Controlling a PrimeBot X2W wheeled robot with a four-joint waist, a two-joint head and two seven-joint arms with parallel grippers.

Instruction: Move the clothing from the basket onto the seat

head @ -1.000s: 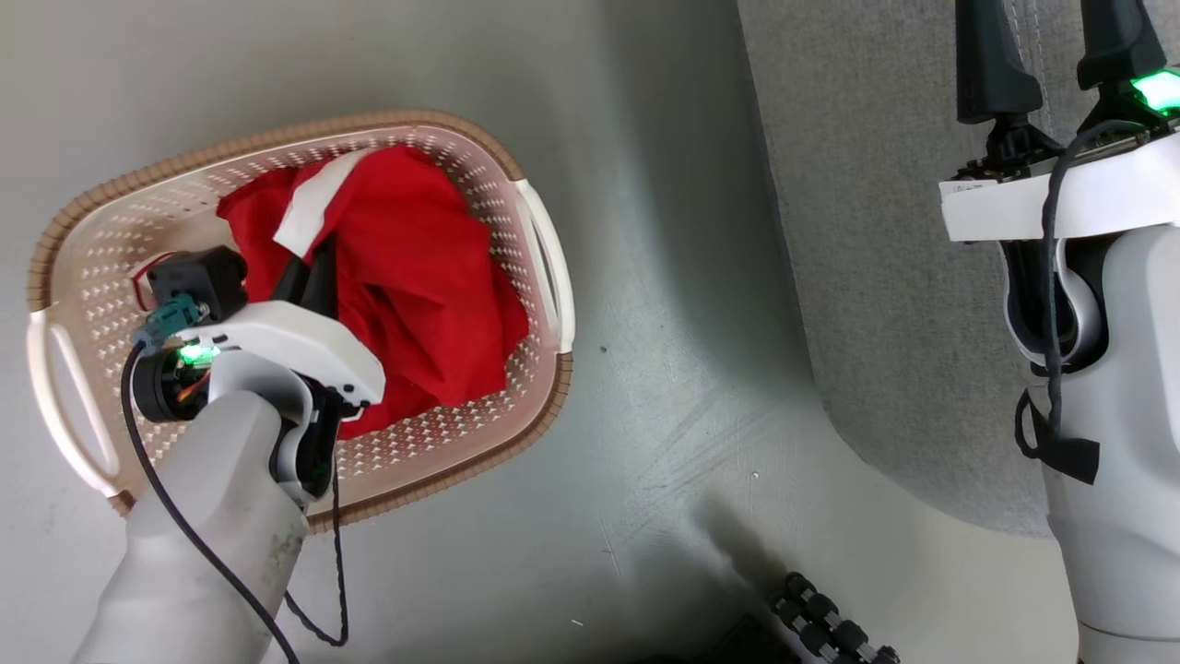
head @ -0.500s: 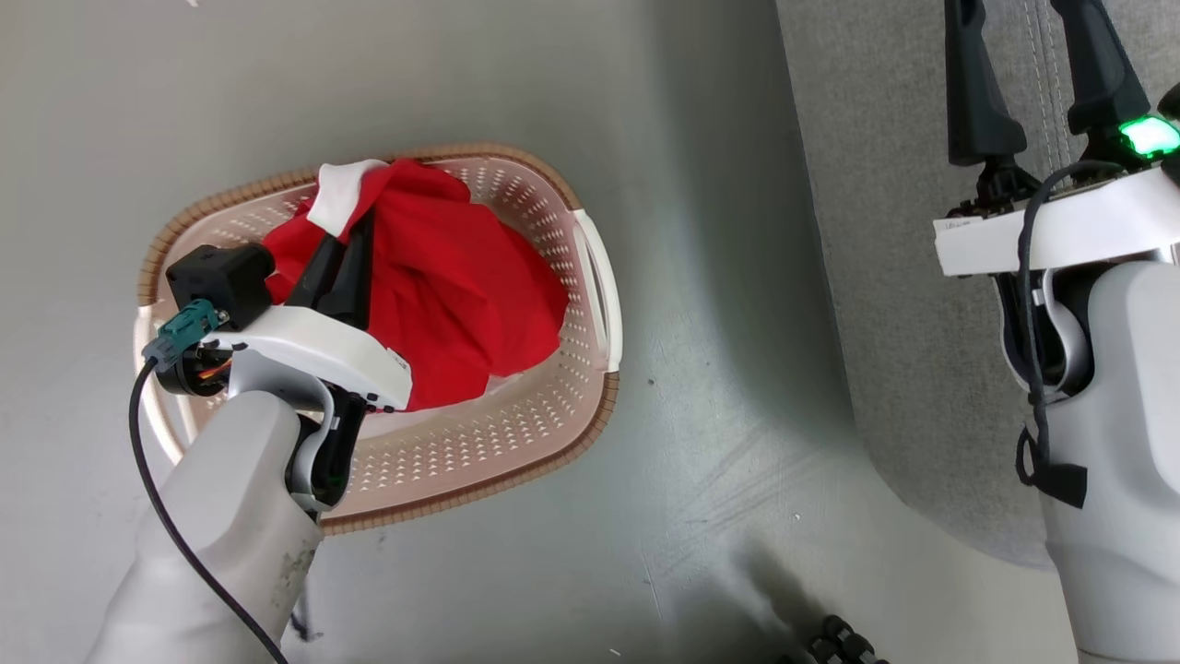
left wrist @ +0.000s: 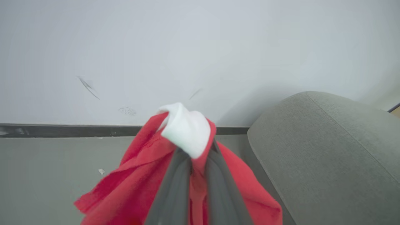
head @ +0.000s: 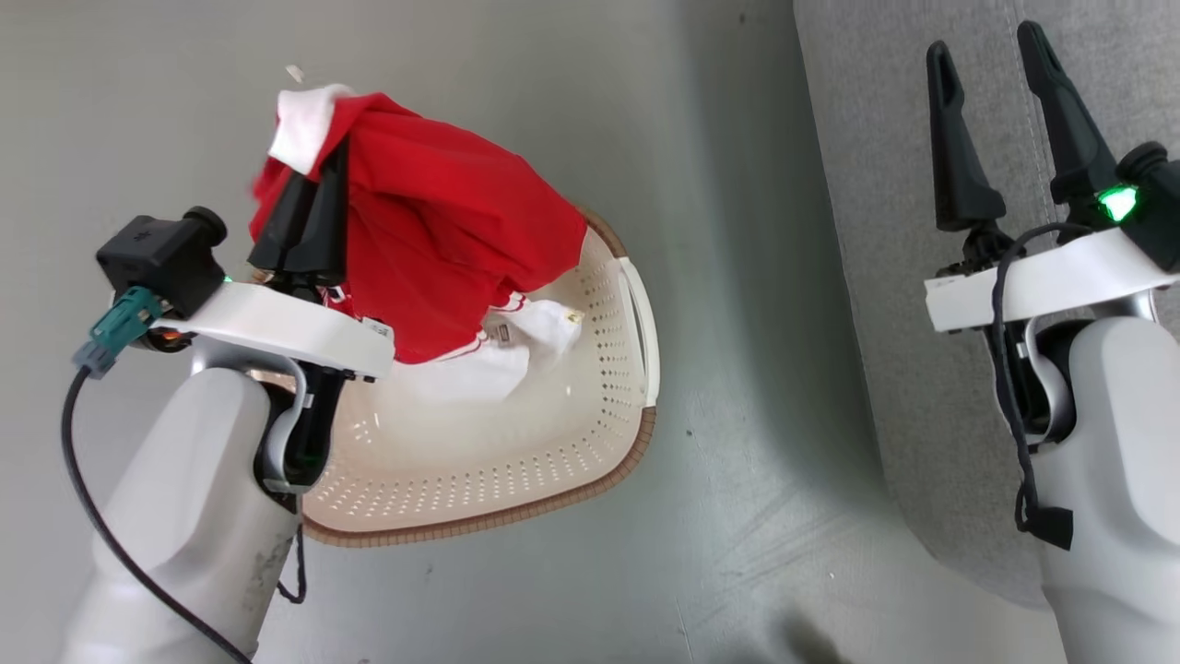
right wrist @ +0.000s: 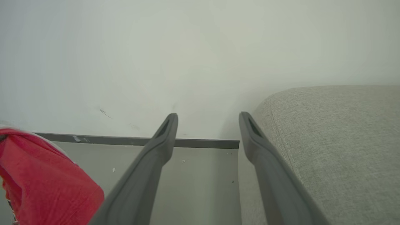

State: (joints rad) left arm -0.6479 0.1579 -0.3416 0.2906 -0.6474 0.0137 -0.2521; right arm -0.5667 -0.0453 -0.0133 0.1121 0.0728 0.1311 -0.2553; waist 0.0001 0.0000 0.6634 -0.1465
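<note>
Two grippers are poised over a grey floor (head: 737, 461). The left gripper (head: 313, 198) is clamped tight on a bunch of red clothing (head: 433, 249) with white trim, holding it up above the far end of the cream basket (head: 516, 480), while a white fold of fabric hangs down inside the rim. The right gripper (head: 982, 37), fingers spread wide and holding nothing, hovers above the edge of the grey sofa seat (head: 922, 323), well apart from the basket.
</note>
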